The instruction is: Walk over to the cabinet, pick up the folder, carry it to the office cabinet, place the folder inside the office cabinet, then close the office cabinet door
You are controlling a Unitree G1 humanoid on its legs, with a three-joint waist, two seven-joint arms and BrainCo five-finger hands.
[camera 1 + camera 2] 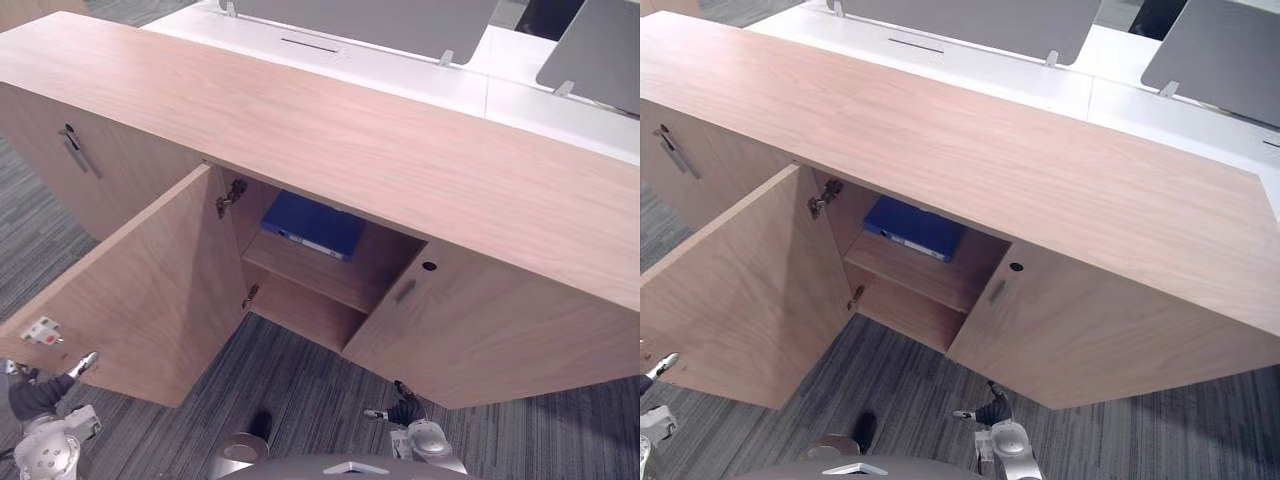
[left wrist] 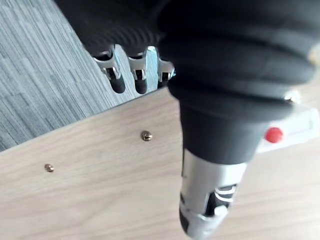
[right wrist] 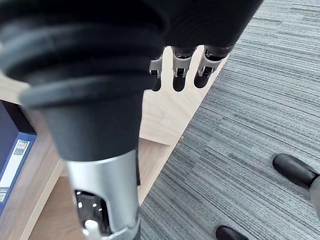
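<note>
The blue folder (image 1: 312,226) lay flat on the shelf (image 1: 300,272) inside the office cabinet (image 1: 420,160), so placing looked done. The door (image 1: 140,290) stood wide open toward seven o'clock. The left hand (image 1: 42,394), fingers loose and empty, waited beside its free edge, likely to push it. At five o'clock the right hand (image 1: 405,408) hung relaxed, holding nothing.

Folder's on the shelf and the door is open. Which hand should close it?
Left. The left hand is beside the open door's free edge; the right hand hangs across the opening, farther from it.
</note>
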